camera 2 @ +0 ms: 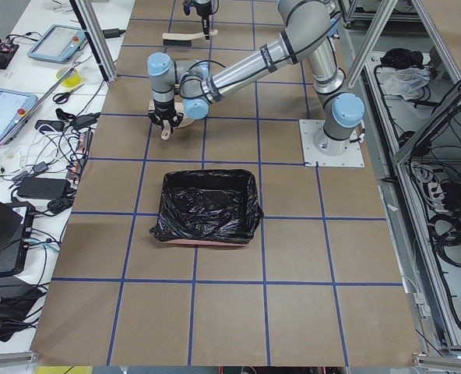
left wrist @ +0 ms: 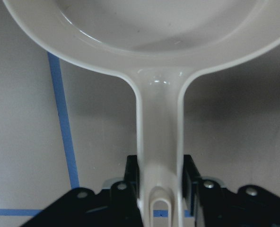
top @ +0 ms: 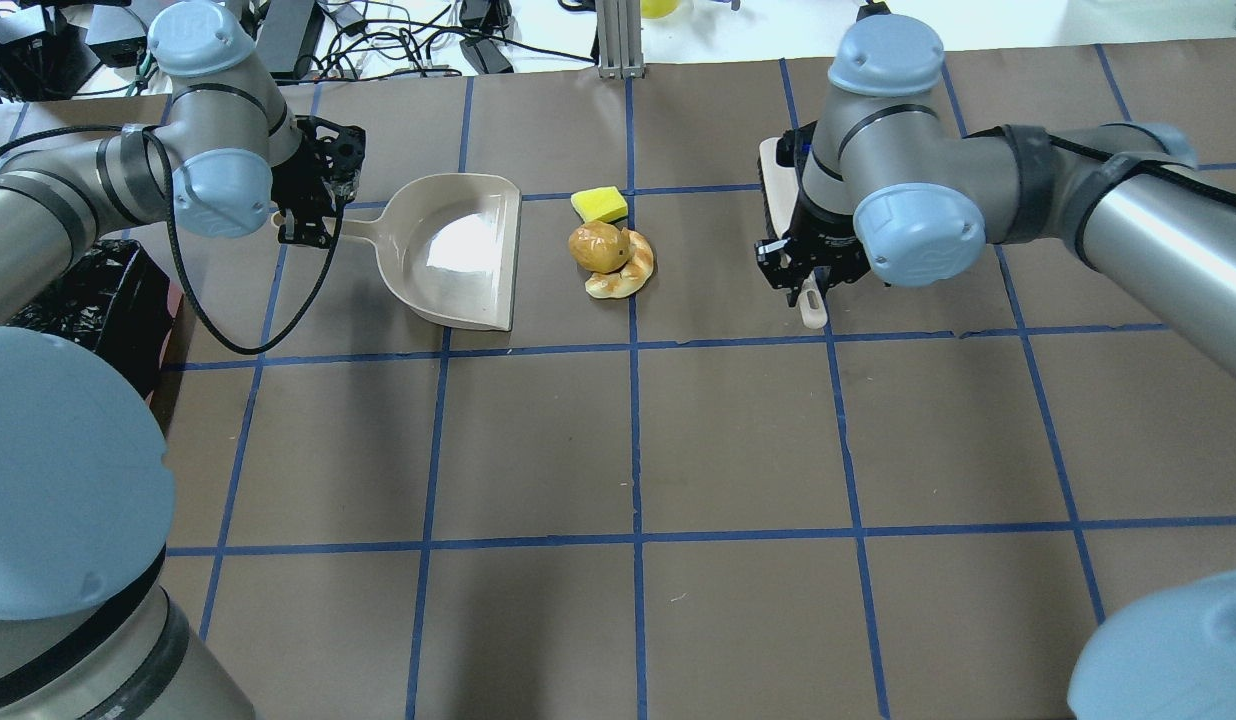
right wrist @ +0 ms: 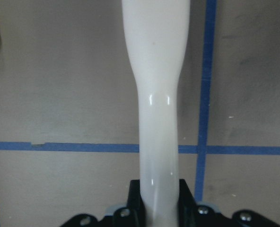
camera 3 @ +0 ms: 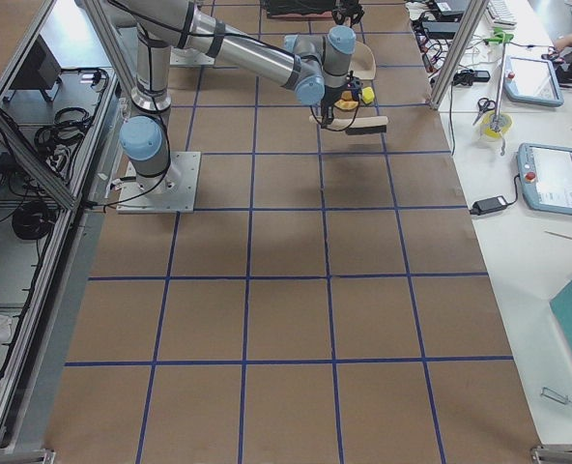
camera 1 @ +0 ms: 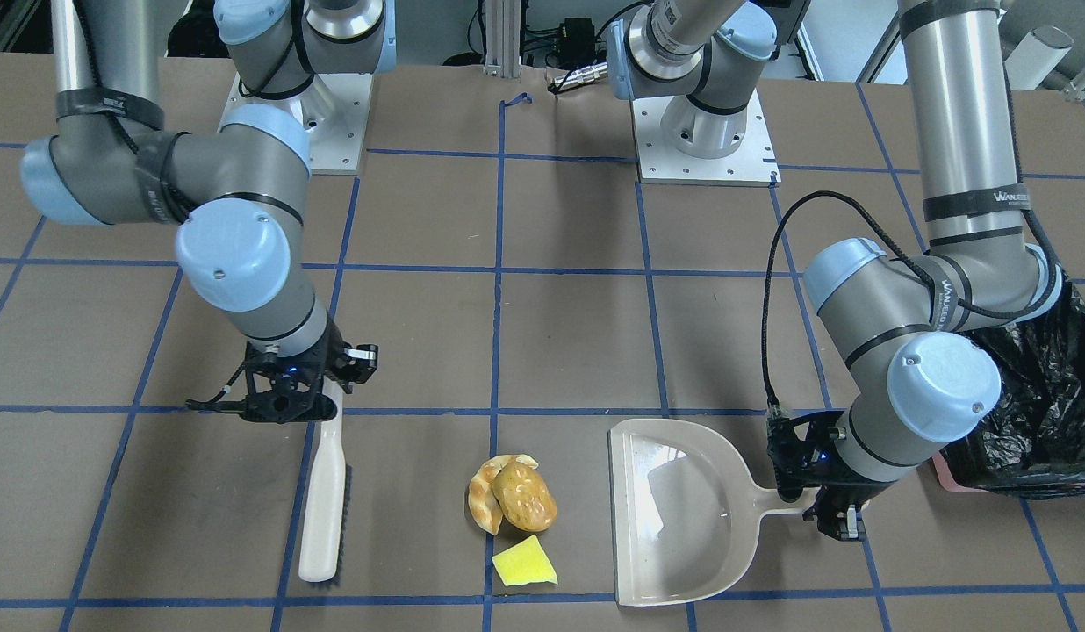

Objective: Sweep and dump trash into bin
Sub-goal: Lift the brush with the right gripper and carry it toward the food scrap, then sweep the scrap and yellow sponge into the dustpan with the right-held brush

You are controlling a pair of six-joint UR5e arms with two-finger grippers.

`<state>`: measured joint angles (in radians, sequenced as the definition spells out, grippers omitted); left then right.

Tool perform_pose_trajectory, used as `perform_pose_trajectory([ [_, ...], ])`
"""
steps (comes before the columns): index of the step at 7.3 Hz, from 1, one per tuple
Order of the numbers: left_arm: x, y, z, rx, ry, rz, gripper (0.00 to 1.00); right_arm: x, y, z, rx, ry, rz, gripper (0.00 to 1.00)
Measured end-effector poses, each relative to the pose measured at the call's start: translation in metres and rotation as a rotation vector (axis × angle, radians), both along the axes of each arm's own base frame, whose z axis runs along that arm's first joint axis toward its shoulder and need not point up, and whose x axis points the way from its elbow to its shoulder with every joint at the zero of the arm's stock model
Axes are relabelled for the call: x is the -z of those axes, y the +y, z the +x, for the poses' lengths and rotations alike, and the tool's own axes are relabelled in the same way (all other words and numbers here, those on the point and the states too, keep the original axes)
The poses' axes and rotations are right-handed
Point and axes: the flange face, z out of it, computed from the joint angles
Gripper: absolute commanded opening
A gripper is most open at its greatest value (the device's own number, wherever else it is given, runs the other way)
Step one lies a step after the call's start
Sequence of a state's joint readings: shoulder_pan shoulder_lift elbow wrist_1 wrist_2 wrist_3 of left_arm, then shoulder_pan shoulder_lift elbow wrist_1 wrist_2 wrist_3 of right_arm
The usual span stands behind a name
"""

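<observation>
Nearest us on the table lies the yellow sponge, with the two pastries touching each other just behind it at 12 o'clock. At their 3 o'clock the dustpan turns its mouth to them, its handle clamped in the left claw. At 9 o'clock the right claw grips the brush. We judge the brush should travel low toward 3 o'clock, catching the sponge too, with the pan lip flat. The bin sits farther off at 3 o'clock.
</observation>
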<state>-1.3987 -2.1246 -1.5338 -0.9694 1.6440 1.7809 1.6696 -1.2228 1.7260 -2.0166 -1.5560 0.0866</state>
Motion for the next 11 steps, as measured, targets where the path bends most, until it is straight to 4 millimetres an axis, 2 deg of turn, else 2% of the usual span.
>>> perform_pose_trajectory([
  [3, 0.000, 0.000, -0.001, 0.001, -0.003, 0.001, 0.00, 0.014, 0.008, 0.074, 0.034, -0.019, 0.031, 0.00],
  [5, 0.000, 0.000, -0.002, 0.002, -0.004, 0.000, 0.00, 0.019, 0.007, 0.108, 0.045, -0.010, 0.061, 0.00],
  [9, 0.001, 0.000, -0.009, 0.010, -0.010, 0.000, 0.00, 0.030, 0.010, 0.139, 0.061, 0.002, 0.079, 0.00],
  [11, 0.000, 0.000, -0.010, 0.011, -0.011, -0.001, 0.00, 0.034, 0.005, 0.169, 0.081, 0.005, 0.068, 0.00],
])
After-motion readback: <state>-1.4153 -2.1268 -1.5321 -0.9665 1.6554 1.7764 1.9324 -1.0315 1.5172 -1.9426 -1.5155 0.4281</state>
